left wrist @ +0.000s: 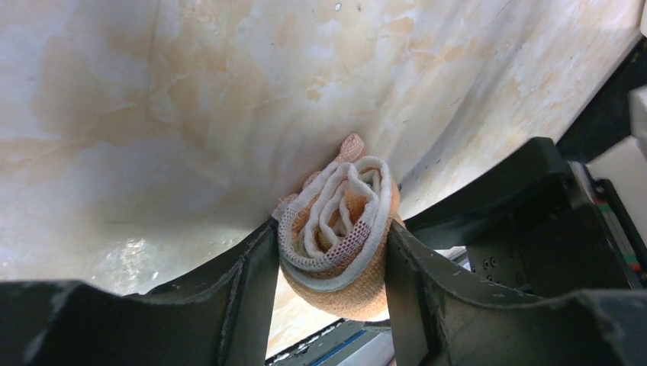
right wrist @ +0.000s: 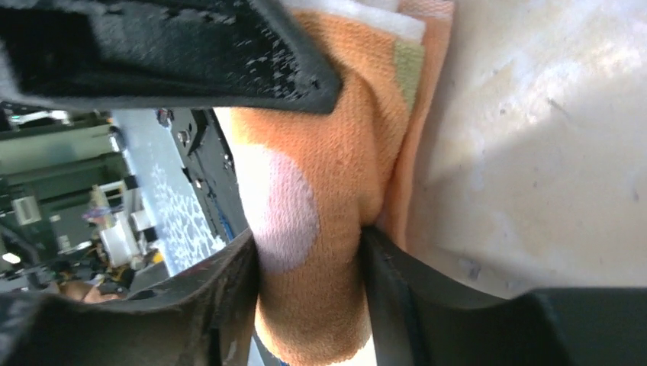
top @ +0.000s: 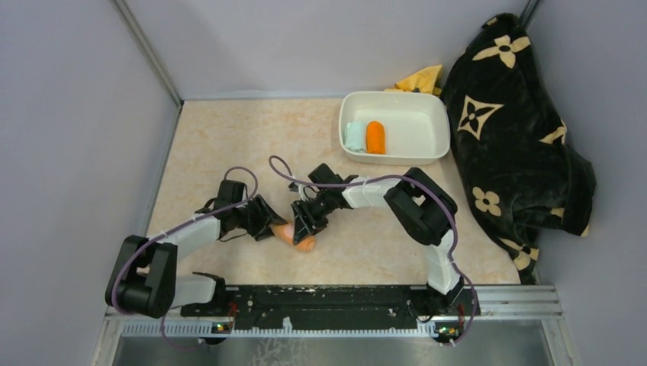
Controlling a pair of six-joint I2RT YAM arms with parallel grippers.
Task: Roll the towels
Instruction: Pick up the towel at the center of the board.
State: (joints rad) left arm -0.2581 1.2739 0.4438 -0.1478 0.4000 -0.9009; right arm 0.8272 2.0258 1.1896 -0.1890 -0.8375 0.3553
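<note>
Striped pastel-and-orange towel [top: 296, 238], soft terry wound into a short fat roll, lies on the pale marbled table [top: 229, 137] just ahead of the arm bases, between the two arms. Its long axis runs roughly left to right, with the right end slanting a little toward the near edge.

The left jaws close on the roll's left end, one finger pressed to each side, and the left wrist view looks straight down the spiral of layers. The right jaws grip across the body of the roll from the far side, both fingers sunk into the cloth. How firmly the left pair pinches is hard to judge from this angle; it may be only a light hold.

A white rectangular plastic tub [top: 427, 156] stands well apart at the far right. A pale mint rolled towel [top: 355, 137] and a bright orange rolled towel [top: 375, 137] lie side by side inside it. The tub is on the right arm's side, so that arm looks better placed to carry the roll there.
</note>
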